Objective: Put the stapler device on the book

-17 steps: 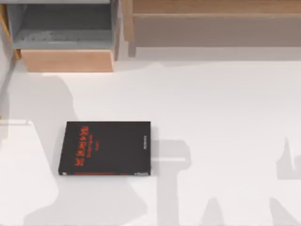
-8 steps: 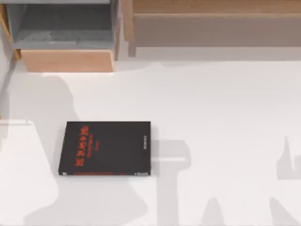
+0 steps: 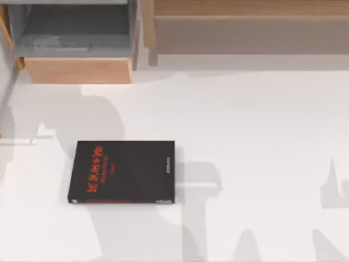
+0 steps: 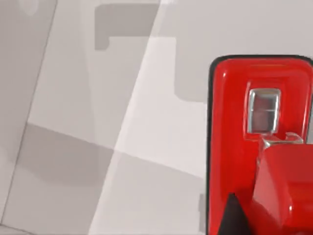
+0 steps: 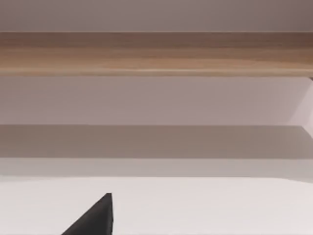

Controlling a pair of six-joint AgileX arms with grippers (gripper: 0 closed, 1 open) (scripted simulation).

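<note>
The black book (image 3: 122,172) with red lettering lies flat on the white table (image 3: 256,136), left of centre in the top view. In the left wrist view the bright red stapler device (image 4: 254,147) looms close, above the table. My left gripper (image 4: 264,218) is shut on it, and a dark fingertip (image 4: 233,218) rests against its side. A dark part of my right gripper (image 5: 95,218) shows in the right wrist view, low over the table and facing the wooden shelf.
A wooden cabinet with an open grey compartment (image 3: 76,49) stands at the back left. A long wooden shelf (image 3: 245,27) runs along the back right, and its rail (image 5: 156,54) crosses the right wrist view. Arm shadows lie on the table around the book.
The arm shadow on the table's left side has shifted right, towards the book's far edge. The book has not moved.
</note>
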